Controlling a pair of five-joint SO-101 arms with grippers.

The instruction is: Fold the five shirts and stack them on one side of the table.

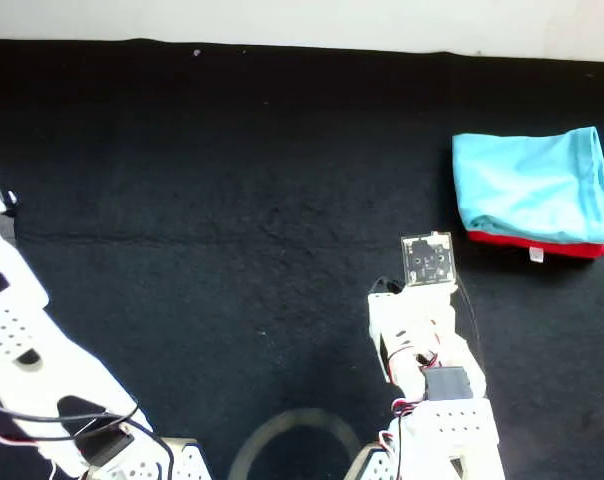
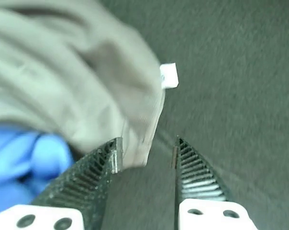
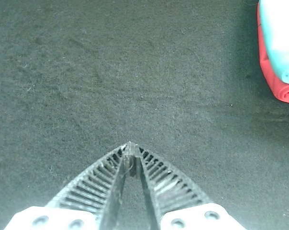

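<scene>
A folded light-blue shirt [image 1: 534, 187] lies on top of a folded red shirt [image 1: 542, 245] at the right side of the black table [image 1: 232, 180]. The same stack shows in the right wrist view as the light-blue shirt [image 3: 281, 38] over the red shirt [image 3: 273, 81]. My right gripper [image 3: 130, 151] is shut with nothing in it, hovering over bare cloth to the left of that stack. My left gripper [image 2: 147, 148] is open just above the table. A crumpled grey shirt [image 2: 63, 86] with a white tag [image 2: 168, 75] lies by one fingertip [image 2: 113, 153]. A blue shirt [image 2: 25, 163] lies beside the grey one.
The right arm [image 1: 432, 370] stands at the bottom centre-right and the left arm [image 1: 32, 360] at the bottom left edge. A pale wall strip [image 1: 382, 25] runs along the table's far edge.
</scene>
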